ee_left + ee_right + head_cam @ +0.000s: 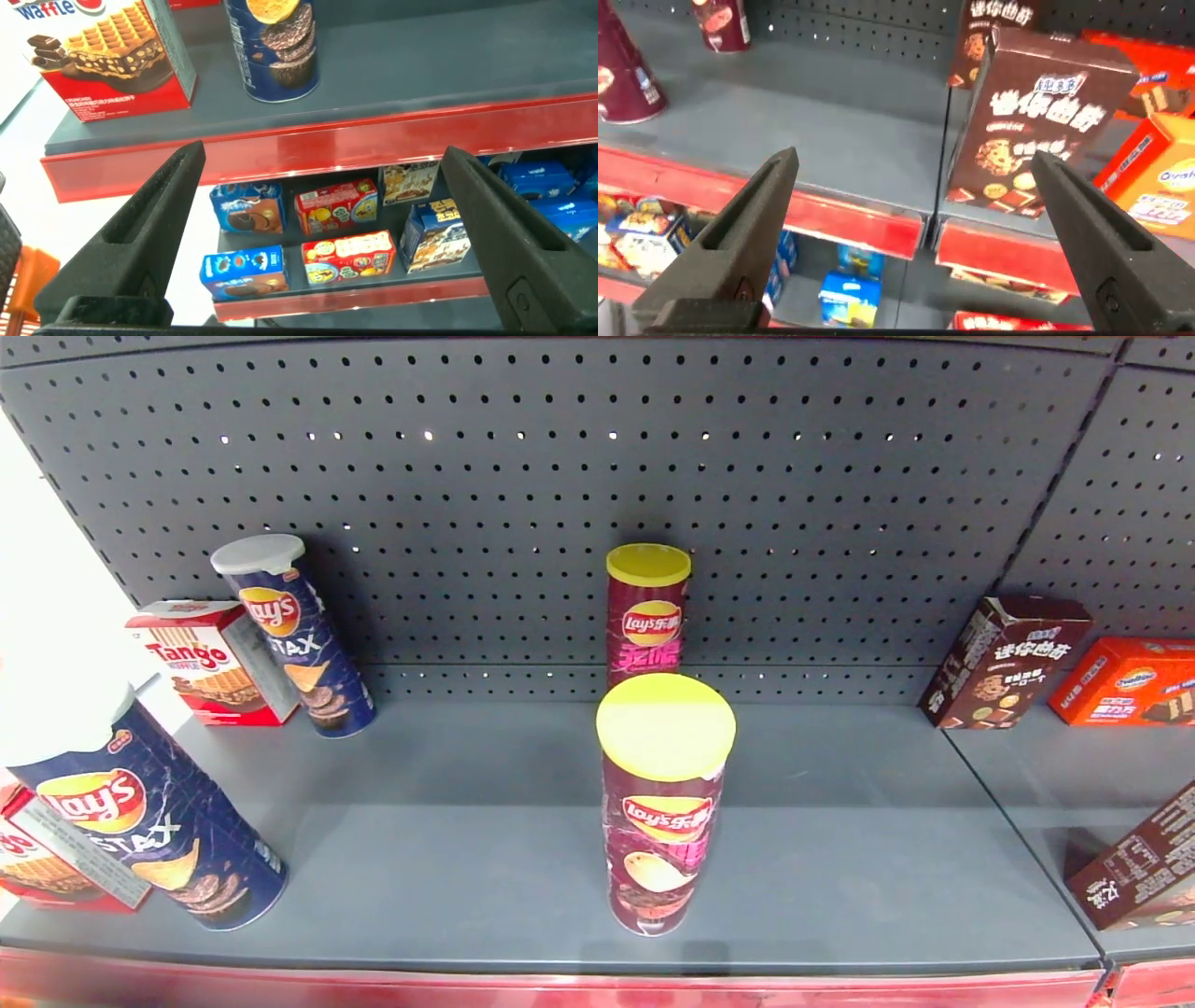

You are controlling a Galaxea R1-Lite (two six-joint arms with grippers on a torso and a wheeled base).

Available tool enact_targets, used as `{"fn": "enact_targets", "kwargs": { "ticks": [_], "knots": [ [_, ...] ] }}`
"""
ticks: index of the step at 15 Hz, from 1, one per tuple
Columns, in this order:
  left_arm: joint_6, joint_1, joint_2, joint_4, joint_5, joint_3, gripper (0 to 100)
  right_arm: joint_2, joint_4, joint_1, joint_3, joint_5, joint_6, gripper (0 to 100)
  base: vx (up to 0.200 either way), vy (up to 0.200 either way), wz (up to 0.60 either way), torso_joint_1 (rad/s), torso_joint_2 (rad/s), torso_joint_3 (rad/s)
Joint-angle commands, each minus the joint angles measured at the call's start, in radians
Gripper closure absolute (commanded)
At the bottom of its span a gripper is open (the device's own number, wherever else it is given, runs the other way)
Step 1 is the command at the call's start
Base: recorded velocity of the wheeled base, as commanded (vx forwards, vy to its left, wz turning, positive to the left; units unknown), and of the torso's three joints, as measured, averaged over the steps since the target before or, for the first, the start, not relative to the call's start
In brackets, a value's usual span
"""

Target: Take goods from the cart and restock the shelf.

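The left hand [322, 154] is wide open, its two dark fingers [131, 243] splayed apart with nothing between them. The right hand [913, 157] is posed the same (fingers [1102, 243] just as wide, equally empty), both pointing far.

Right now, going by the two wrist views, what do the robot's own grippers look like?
The left gripper and the right gripper look alike. Each has two matte black jaws, long and wedge-shaped, broad at the base and tapering to blunt tips. A stepped ridge runs along each jaw, and the surfaces are plain and unmarked.
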Motion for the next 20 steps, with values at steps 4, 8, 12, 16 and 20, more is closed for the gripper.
{"fn": "enact_targets", "kwargs": {
  "ticks": [4,8,12,16,20],
  "knots": [
    [0.001,0.0,0.001,0.0,0.0,0.0,0,-0.002,0.035,0.004,0.092,-0.006,0.077,0,0.0,0.0,0.0,0.0,0.0,0.0],
    [-0.002,-0.001,0.001,0.0,0.0,0.0,0,0.0,0.118,0.016,0.088,0.027,0.066,0,0.0,0.0,0.0,0.0,0.0,0.0],
    [-0.004,-0.001,0.001,0.0,-0.006,0.0,0,-0.002,0.093,0.033,0.092,0.01,0.115,0,0.0,0.0,0.0,0.0,0.0,0.0],
    [-0.004,0.0,0.001,0.0,-0.006,0.0,0,0.001,0.095,-0.05,0.092,0.01,0.115,0,0.0,0.0,0.0,0.0,0.0,0.0],
    [-0.004,-0.001,0.001,0.0,-0.001,0.0,0,-0.091,0.093,-0.187,0.092,0.01,0.117,0,0.0,0.0,0.0,0.0,0.0,0.0]
  ]
}}
